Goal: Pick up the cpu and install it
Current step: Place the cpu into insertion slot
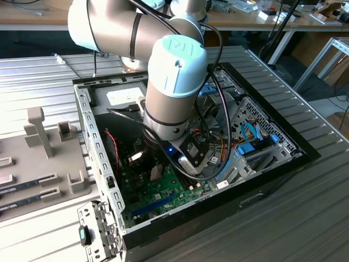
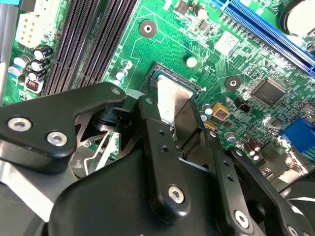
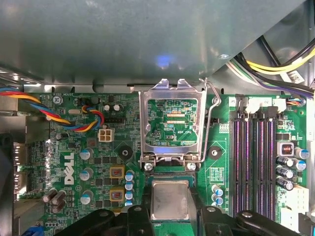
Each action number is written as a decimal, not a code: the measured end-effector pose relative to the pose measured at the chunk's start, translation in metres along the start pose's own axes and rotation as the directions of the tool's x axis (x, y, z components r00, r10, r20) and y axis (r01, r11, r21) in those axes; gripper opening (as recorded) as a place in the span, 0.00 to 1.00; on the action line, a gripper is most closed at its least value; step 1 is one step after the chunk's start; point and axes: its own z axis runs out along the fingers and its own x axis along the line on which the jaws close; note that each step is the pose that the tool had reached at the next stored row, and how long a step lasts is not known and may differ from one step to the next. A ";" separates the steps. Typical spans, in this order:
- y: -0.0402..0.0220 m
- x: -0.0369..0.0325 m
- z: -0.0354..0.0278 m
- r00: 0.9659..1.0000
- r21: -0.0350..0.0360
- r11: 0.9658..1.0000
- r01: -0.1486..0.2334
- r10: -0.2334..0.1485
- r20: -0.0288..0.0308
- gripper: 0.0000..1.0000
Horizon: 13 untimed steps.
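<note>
A ribbed metal table [image 1: 305,207] carries an open black computer case [image 1: 262,180] lying on its side, and the robot arm [image 1: 174,82] reaches down into it from above. Towards the exterior view's left, a grey fixture with slots and upright posts [image 1: 49,158] sits on the table beside the case.

Inside the case lies the green motherboard [image 3: 98,167], with black memory slots [image 3: 256,162] to one side of the processor socket and bundled coloured wires [image 3: 59,115] to the other. The socket's metal retention frame [image 3: 171,123] is swung up and open, its lever [image 3: 212,118] raised beside it.

The black pincer [image 2: 173,109] hangs low over the board at the socket. Its two fingers [image 2: 147,110] are closed against opposite edges of the cpu [image 3: 170,199], whose silver-grey top shows between them in both wrist views. The cpu is level and sits in or just above the open socket [image 2: 189,83]; whether it is fully seated I cannot tell.
</note>
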 end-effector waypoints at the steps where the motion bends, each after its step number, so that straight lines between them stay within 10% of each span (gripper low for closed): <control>1: 0.0000 0.0000 0.0000 1.000 0.000 1.000 0.000 0.000 0.000 0.39; 13: 0.0002 -0.0002 -0.0084 1.000 0.000 1.000 0.000 0.000 0.000 0.46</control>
